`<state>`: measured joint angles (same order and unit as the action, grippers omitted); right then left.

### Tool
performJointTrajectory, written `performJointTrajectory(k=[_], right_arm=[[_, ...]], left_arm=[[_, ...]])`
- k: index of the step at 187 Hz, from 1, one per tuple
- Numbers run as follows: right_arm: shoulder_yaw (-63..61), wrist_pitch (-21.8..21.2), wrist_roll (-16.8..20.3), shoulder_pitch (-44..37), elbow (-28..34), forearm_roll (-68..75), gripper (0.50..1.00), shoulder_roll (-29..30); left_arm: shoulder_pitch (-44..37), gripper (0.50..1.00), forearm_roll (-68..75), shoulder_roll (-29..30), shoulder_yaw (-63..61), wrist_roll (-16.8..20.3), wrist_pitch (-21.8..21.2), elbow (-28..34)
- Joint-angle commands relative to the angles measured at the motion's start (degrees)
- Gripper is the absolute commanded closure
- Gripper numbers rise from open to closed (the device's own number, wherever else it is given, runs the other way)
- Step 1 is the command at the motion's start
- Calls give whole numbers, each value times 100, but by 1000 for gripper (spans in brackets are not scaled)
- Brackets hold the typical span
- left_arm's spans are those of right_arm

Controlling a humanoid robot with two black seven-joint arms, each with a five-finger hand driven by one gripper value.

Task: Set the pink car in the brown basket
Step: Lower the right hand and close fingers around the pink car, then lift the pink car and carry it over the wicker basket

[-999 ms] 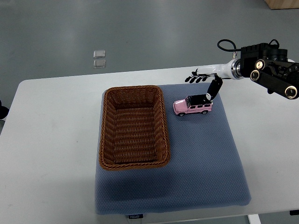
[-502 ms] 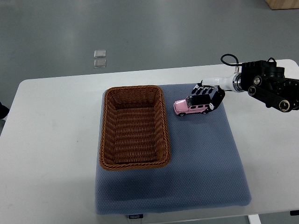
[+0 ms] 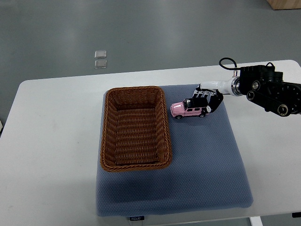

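**Pink car in the right robot hand's grip, beside the basket**

Pink toy car with a black roof, on the blue-grey mat, just right of the brown wicker basket near its upper right corner, apart from the rim by a narrow strip of mat. Nose toward the basket, rear toward the right. Whether wheels rest on the mat or sit slightly lifted: cannot tell.

Right robot hand curled over the car's roof and rear end, dark fingers pressed on the black roof, thumb side down behind the tail. White wrist and black jointed forearm reaching in from the right edge, a looped black cable above it.

Basket rectangular, open side up, lying on the left half of the mat, nothing inside. Mat spread across a white bench, small label at its near edge. Beyond the bench, grey floor with two small clear square pieces, one above the other. Tan wooden corner at the top right.
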<state>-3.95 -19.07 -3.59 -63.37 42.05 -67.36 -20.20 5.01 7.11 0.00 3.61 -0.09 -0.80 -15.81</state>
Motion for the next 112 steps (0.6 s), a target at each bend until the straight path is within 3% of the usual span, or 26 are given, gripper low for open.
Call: performJointTrajectory(k=[1,74,112], right_arm=[[-18,-18,-37,-52,58,12,1000,-80],[-79,-519,-54,-905,708,109,1000,-862],[-97,-598,-45,-1309,945,197,1000,-801]], left_arm=[[0,500,1,0,-1,0,1,-1],[0,500,1,0,-1,0,1,-1],[0,500,1,0,-1,0,1,-1]])
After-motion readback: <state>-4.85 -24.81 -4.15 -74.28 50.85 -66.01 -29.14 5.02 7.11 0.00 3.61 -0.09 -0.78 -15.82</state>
